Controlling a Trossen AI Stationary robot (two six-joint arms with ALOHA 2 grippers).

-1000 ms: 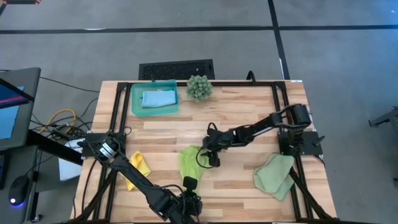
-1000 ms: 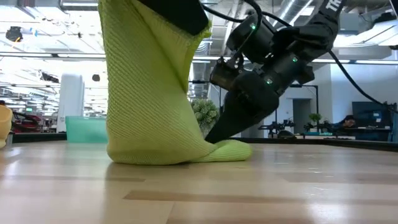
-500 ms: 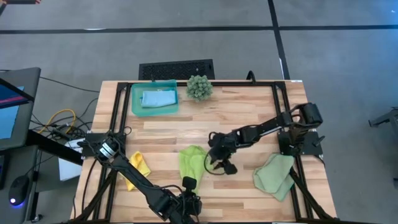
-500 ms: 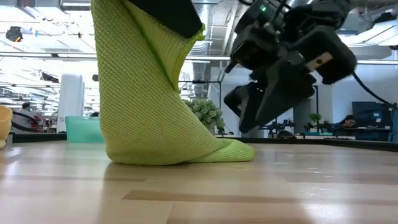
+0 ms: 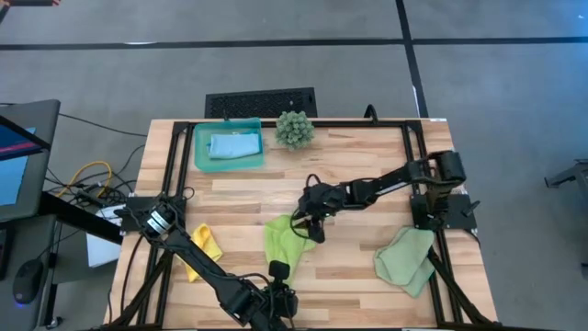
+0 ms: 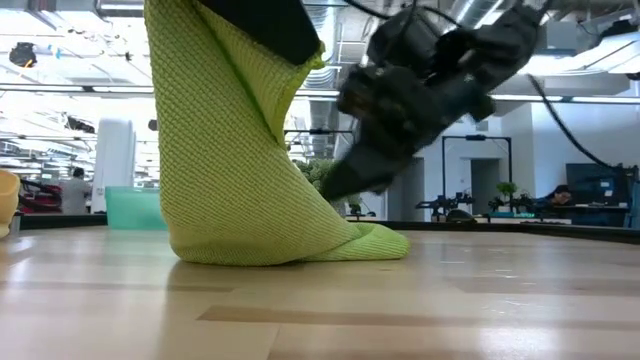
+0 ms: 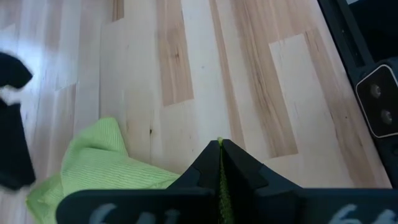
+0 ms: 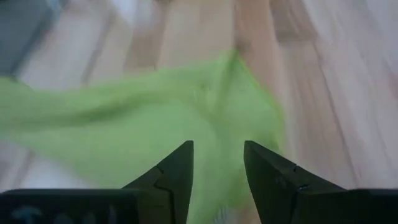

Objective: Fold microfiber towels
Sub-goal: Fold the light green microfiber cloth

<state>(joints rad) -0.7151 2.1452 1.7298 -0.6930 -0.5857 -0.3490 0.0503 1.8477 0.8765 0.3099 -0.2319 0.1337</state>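
Near the front middle of the desk [image 5: 367,175], the lime towel [image 5: 280,241] is half lifted: one corner is pulled up, the rest trails on the wood. Left claw [image 5: 278,272] is clamped together on that raised corner; in the left wrist view a thin green edge shows pinched between the two fingers [image 7: 239,174], and most of the cloth below them is hidden. In the low view the towel stands as a tall drape whose top is cut off by the frame, so the grip itself is not visible there.

Right claw [image 5: 304,227] hovers just above the far edge of the same towel. Its fingers [image 8: 171,171] stand apart with green cloth showing beyond the gap; nothing is between them. Cannot tell whether the tips touch the fabric: the low view shows this claw only as a dark smear, and the right wrist view is blurred.

Yellow towel [image 5: 206,246] lies crumpled at the left front, partly under the left arm. Sage towel [image 5: 404,259] lies at the right front, overhanging the desk frame. Blue towel [image 5: 234,145] sits inside the teal tray [image 5: 201,156] at the back left. Spiky green plant [image 5: 294,129] stands just beside the tray. A person [image 6: 76,189], small and indistinct, shows in the room behind.
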